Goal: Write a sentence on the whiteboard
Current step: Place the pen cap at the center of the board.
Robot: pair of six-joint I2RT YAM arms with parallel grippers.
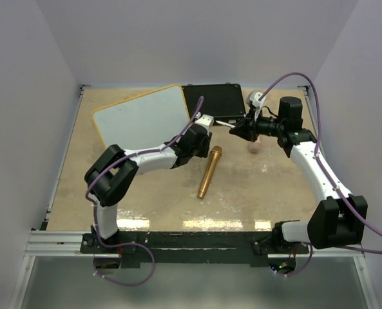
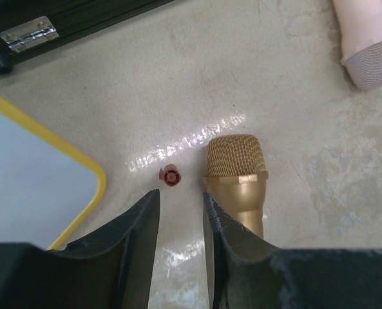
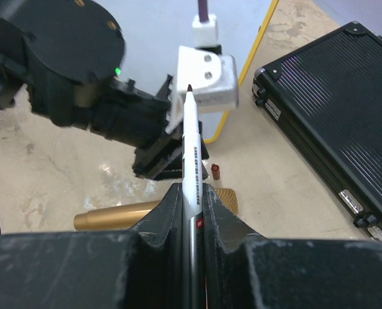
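The whiteboard [image 1: 142, 116] lies at the back left, with a yellow frame and a pale face. The face is bare in the top view, and no sentence is in view. My right gripper [image 3: 191, 190] is shut on a white marker [image 3: 192, 141] whose dark tip is uncapped and points toward the left arm. In the top view the right gripper [image 1: 237, 131] hovers right of the board, in front of the black case. My left gripper [image 2: 181, 196] stands open and empty just above the table. A small red cap [image 2: 170, 176] lies just beyond its fingertips.
A gold microphone [image 1: 210, 170] lies mid-table, its mesh head [image 2: 237, 174] close beside my left gripper's right finger. A pink microphone [image 2: 368, 38] lies farther right. The black case [image 1: 213, 103] sits at the back, next to the whiteboard corner [image 2: 23, 180].
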